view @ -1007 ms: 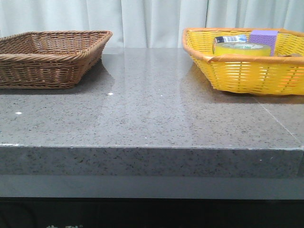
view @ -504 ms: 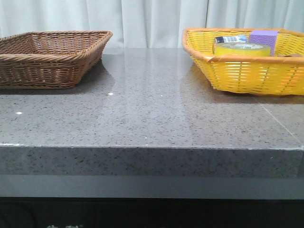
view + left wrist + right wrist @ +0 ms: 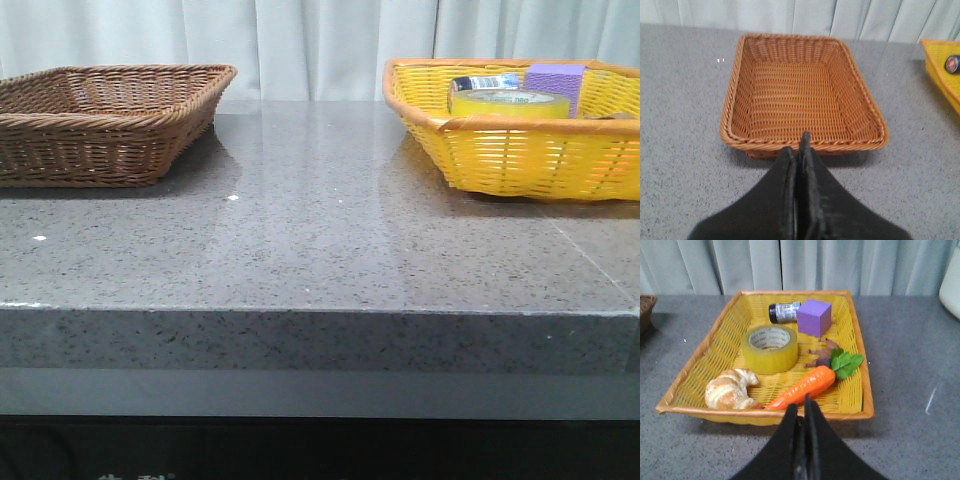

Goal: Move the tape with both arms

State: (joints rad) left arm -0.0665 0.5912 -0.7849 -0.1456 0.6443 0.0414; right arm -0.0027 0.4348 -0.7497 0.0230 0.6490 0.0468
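Grey speckled stone counter [image 3: 320, 250], pale curtain behind.

Item: brown wicker basket [image 3: 802, 95], on the robot's left side of the counter, nothing in it.

Item: yellow wicker basket [image 3: 860, 390], on the right. Holds the tape [image 3: 770, 348], lying flat with its core opening upward, near the basket's middle. Behind it lies a small dark-capped bottle [image 3: 782, 311]; beside that, a purple block [image 3: 814, 317]. A croissant [image 3: 730, 389] and a toy carrot [image 3: 807, 385] lie in front, near but apart from the roll.

Item: left gripper [image 3: 799, 150], fingers pressed together, empty, poised before the brown basket.

Item: right gripper [image 3: 802, 415], fingers likewise together, empty, held up short of the yellow basket.

Handling note on the tape: judged light and rigid, its outer face smooth and probably slick. Best hold is likely across the wall, one finger down the core and one outside; the jaws must part first.
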